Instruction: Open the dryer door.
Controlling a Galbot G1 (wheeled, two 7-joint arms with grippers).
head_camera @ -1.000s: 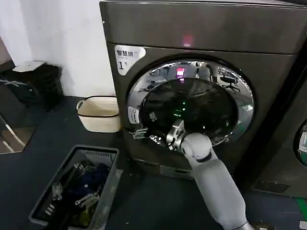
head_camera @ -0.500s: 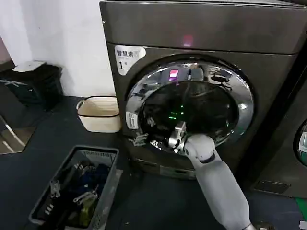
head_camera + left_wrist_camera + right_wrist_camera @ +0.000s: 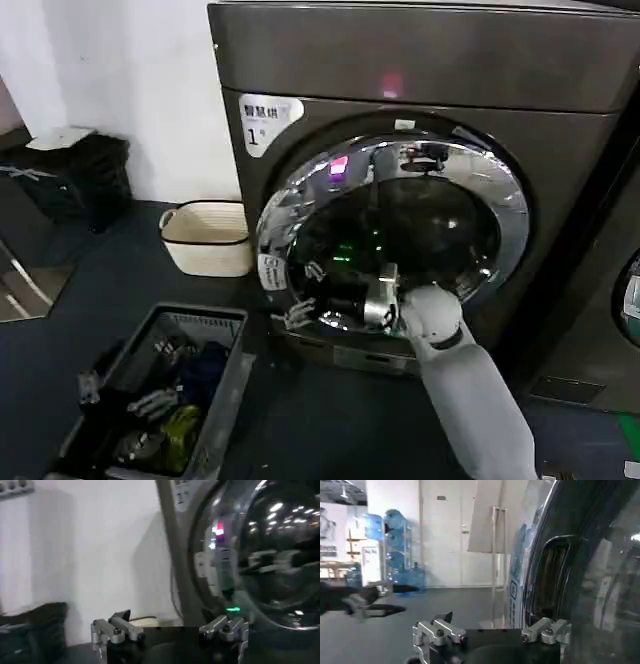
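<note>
The dryer (image 3: 400, 60) is a big dark grey-brown front-loader with a white "1" sticker (image 3: 268, 118). The dryer door (image 3: 290, 205), a chrome ring round dark glass, stands ajar, its left edge swung out from the fixed dark ring (image 3: 470, 135). My right gripper (image 3: 382, 297) is at the door's lower rim, fingers spread. In the right wrist view the right gripper (image 3: 490, 630) is open, with the dryer door (image 3: 580, 580) close beside one finger. My left gripper (image 3: 120, 393) hovers open over the grey crate; the left gripper (image 3: 167, 630) faces the dryer door (image 3: 260, 555) from the side.
A grey crate (image 3: 205, 318) of dark clothes sits on the floor at front left. A cream basket (image 3: 205, 238) stands against the white wall beside the dryer. A black unit (image 3: 85, 170) is at far left. Another dark machine (image 3: 600, 300) adjoins on the right.
The door's left edge has swung outward, showing more of the dark ring behind it. My right gripper has moved down and right with the rim. The left gripper has drifted left over the crate.
</note>
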